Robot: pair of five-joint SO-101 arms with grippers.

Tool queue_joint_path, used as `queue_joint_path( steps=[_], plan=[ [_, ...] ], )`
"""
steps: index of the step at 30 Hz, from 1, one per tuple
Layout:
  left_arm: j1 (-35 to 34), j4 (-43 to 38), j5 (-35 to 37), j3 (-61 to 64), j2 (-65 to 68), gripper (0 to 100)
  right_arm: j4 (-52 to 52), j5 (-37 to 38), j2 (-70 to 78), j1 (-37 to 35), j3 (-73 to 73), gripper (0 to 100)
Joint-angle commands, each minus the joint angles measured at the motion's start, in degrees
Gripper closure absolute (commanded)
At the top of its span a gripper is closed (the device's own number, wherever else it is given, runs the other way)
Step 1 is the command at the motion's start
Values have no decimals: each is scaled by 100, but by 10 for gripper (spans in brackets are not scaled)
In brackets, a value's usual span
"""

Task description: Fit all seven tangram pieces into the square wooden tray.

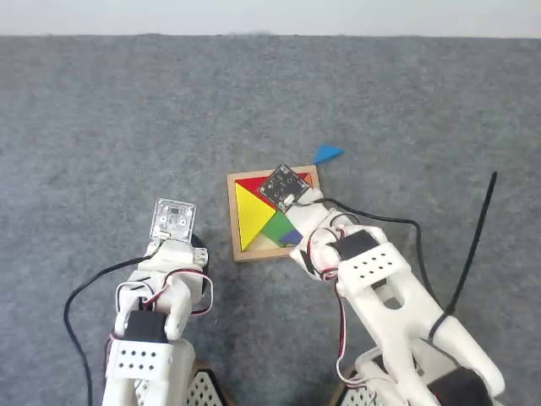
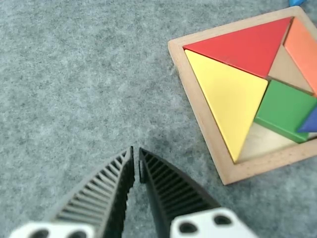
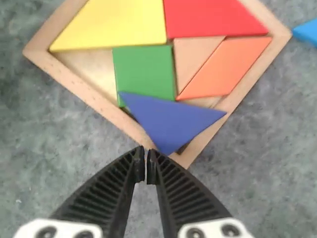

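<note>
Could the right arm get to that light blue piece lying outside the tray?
Probably yes. The light blue piece lies alone on bare mat just past the tray's far corner, nothing on or against it. The right gripper sits shut by the tray's rim, so it would have to open first.

We see our right hand [image 3: 146, 158] with its two black ribbed fingers [image 3: 114, 191] pressed together and holding nothing, the tips just beside the outer rim of the wooden tray [image 3: 74, 82]. Inside the tray a yellow triangle [image 3: 116, 25] and a red triangle [image 3: 208, 17] lie flat, side by side. A green square [image 3: 143, 72] touches the yellow triangle, and an orange slanted piece [image 3: 225, 64] touches the red one. Between the square and the orange piece we see bare wood. A dark blue triangle [image 3: 171, 121] lies askew, overlapping the square's edge and crossing the rim nearest our fingertips. A light blue piece [image 3: 307, 32] lies outside the tray on the grey tabletop [image 3: 49, 148].
</note>
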Motion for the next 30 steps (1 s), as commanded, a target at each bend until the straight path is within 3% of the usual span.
queue_joint_path(
  steps=[1, 23, 30],
  plan=[
    [-26, 26, 35, -48, -70, 985, -75, -70, -242, 22, -26, 993],
    [-18, 26, 35, -48, -70, 985, -505, -26, 769, 277, -352, 993],
    [-18, 26, 35, -48, -70, 985, -514, 18, 1174, 813, -738, 993]
  ],
)
